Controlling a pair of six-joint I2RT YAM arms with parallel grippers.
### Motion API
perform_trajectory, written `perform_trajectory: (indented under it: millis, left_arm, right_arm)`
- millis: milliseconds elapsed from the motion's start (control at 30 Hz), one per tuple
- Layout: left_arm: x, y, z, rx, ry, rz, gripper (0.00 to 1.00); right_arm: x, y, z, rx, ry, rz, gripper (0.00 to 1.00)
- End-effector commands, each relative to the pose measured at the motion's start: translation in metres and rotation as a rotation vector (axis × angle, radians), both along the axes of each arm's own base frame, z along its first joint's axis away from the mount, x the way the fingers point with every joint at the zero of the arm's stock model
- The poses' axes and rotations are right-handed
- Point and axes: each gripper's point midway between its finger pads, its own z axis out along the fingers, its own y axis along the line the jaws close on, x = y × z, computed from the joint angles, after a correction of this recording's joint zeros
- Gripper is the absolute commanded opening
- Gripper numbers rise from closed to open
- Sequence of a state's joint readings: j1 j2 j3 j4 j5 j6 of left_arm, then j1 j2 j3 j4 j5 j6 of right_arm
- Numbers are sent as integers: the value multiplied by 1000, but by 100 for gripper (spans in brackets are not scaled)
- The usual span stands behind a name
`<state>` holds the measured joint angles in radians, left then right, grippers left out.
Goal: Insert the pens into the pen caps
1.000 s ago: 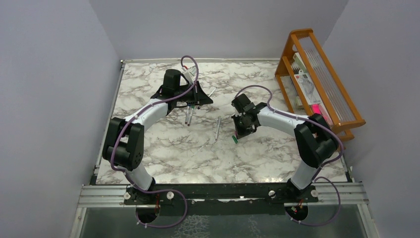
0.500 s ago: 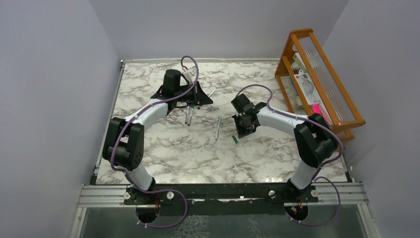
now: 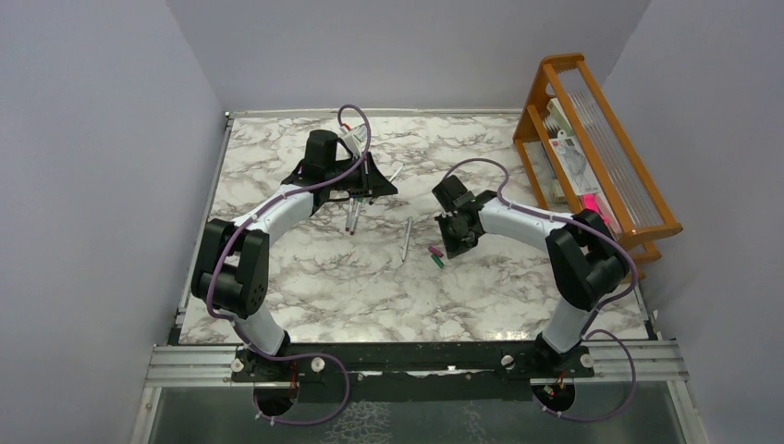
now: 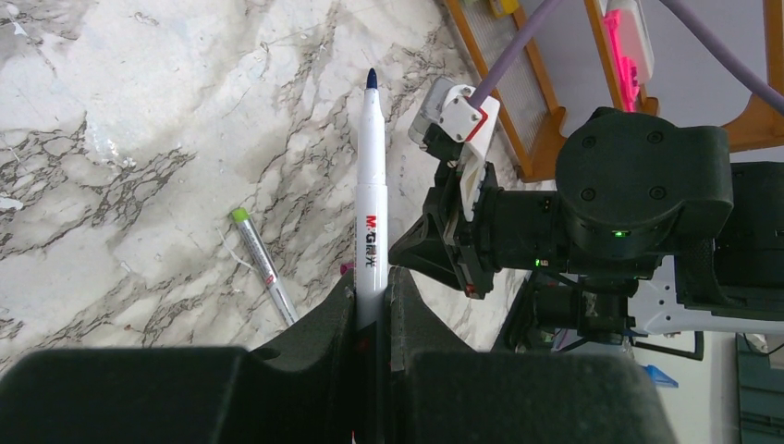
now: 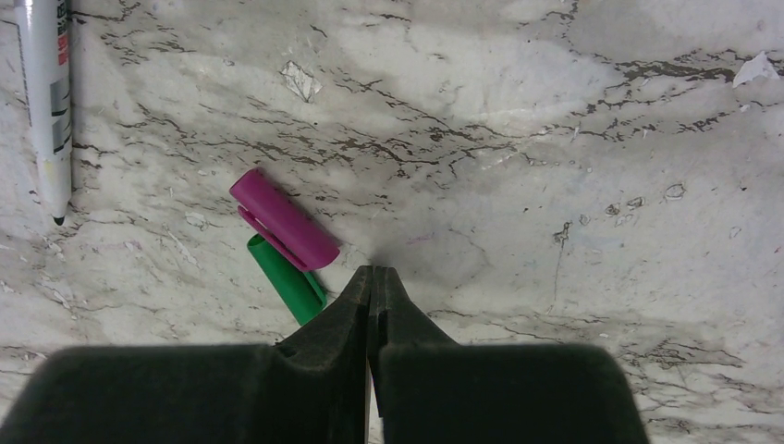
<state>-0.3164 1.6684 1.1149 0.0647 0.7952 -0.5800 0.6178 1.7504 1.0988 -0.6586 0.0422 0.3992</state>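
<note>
Top view first. The left gripper (image 3: 357, 194) hangs over the far middle of the marble table (image 3: 305, 287). Two pens (image 3: 352, 218) poke out side by side just below it, and from up here I cannot tell which one it has. A third pen (image 3: 407, 239) lies alone between the arms. The right gripper (image 3: 456, 242) points down right beside a magenta cap (image 3: 434, 251) and a green cap (image 3: 438, 262), and those two touch each other. A wooden rack (image 3: 592, 139) stands at the right edge.

Over to the left wrist, and this settles it. The left gripper (image 4: 372, 298) has its jaws drawn in narrow and clamped on a blue-tipped pen (image 4: 372, 185), which sticks straight out with its tip away from the camera. A green-tipped pen (image 4: 262, 264) lies on the marble just to one side, not touching it. The right arm (image 4: 638, 185) fills the other side, with the rack behind it.

Now the right wrist. The right gripper (image 5: 373, 289) is pinched fully together with nothing between its fingers. The magenta cap (image 5: 285, 220) lies slanted just ahead of it, overlapping the far end of the green cap (image 5: 288, 277). The green cap's near end sits close beside the fingertips. A dark-tipped pen (image 5: 44, 92) lies at the upper corner, well apart from the caps.
</note>
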Motion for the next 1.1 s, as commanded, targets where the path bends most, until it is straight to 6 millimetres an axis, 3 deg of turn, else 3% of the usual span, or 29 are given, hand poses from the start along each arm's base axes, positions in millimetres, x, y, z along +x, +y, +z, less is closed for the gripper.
perform_trajectory:
  millis: [0,367,567,833,1067]
  left_arm:
    - [-4,-2,-5,-3,6,-22,0]
    - [-3,-4,-8,-18,19,-26,0]
    - [-3,-3,-6,-13,8,-24,0]
    - [-3,-4,-7,-21,12,-25,0]
    - [-5,-3,-9,-17,13,-25,0]
  right_arm:
    - [3,-4,-2,-19,-6,-25,1]
    - [2,9,17,71,-33,-10,1]
    - [1,27,41,180,-96,23,1]
    - [-21,50,34,191,-47,79,1]
    - [-31,44,17,170,-6,57,1]
